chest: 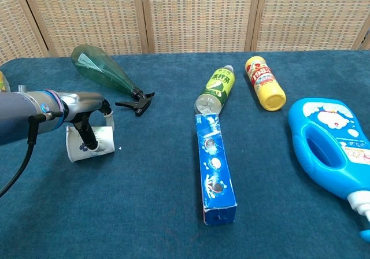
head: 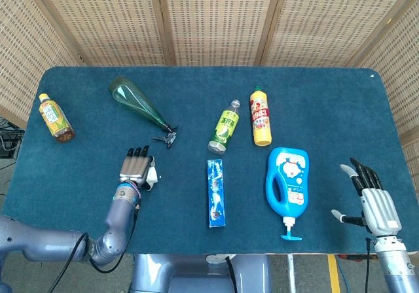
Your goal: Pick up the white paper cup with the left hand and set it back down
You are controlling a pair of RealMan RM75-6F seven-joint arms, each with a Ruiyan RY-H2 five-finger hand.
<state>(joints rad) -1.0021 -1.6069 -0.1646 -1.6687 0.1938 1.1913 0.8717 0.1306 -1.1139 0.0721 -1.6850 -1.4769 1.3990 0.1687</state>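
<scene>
a: where's the cup (chest: 91,144) now?

b: lying on its side on the table (head: 327,90), just left of the blue box (chest: 214,167) and near the sprayer (chest: 110,74)'s nozzle. the left hand (head: 134,167) is over it, a dark finger (chest: 87,136) down against its side and the index finger reaching down behind its far side. in the head view the hand hides most of it

a: so it's got it?

b: closing on it, i'd say. it isn't lifted, and i can't tell for sure that the hold is firm

a: how would you do this bit?

b: squeeze gently; paper walls should cave easily. get thumb and fingers on opposite sides around the middle, not the rim. since it lies tipped, it may roll away from the finger, so close both sides together, then lift straight up, clear of the sprayer nozzle

a: and the right hand (head: 375,200)?

b: far right of the box, past the detergent (head: 287,182), fingers spread, holding nothing

a: count what's on the table

b: one cup, one box, one sprayer, one detergent bottle, one yellow bottle (head: 260,116), one green-label bottle (head: 224,127) just above the box, one tea bottle (head: 55,117) far left. two hands
</scene>
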